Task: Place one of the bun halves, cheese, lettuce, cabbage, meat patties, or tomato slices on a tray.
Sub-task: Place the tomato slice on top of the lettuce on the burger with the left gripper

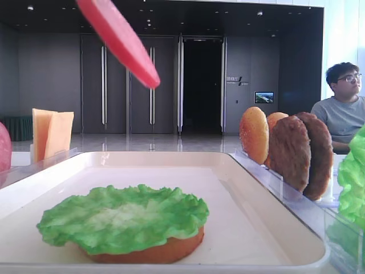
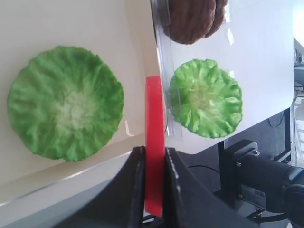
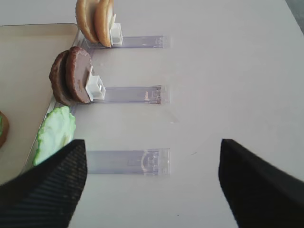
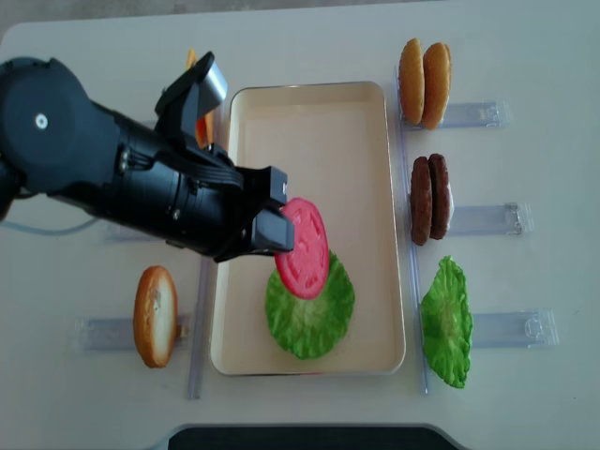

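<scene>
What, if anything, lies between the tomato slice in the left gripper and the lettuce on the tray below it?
Nothing: the exterior view shows open air between the tomato slice and the lettuce on the tray.

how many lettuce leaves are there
2. One lettuce leaf lies on the tray, on top of a bun half. The other lettuce leaf stands in the clear rack right of the tray. None seems hidden.
</scene>
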`<move>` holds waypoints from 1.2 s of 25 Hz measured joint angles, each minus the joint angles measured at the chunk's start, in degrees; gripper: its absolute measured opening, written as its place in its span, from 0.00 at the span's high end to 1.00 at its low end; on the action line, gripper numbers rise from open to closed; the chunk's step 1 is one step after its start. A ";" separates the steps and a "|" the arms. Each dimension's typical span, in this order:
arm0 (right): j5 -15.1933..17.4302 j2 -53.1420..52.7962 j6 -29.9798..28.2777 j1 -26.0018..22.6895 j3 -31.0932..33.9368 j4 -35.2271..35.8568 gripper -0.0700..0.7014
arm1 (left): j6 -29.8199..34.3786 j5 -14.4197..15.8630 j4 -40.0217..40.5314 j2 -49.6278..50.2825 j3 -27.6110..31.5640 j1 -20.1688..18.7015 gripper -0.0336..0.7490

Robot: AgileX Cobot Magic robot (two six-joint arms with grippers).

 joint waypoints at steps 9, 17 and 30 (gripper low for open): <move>0.00 0.00 0.00 0.00 0.00 0.00 0.21 | 3.67 -2.31 -3.90 -0.07 4.97 2.33 0.88; 0.00 0.00 0.00 0.00 0.00 0.00 0.21 | 9.83 -3.92 -9.11 -0.12 6.43 4.59 0.88; 0.00 0.00 0.00 0.00 0.00 0.00 0.21 | 24.84 -5.91 -23.60 7.92 8.45 5.87 0.88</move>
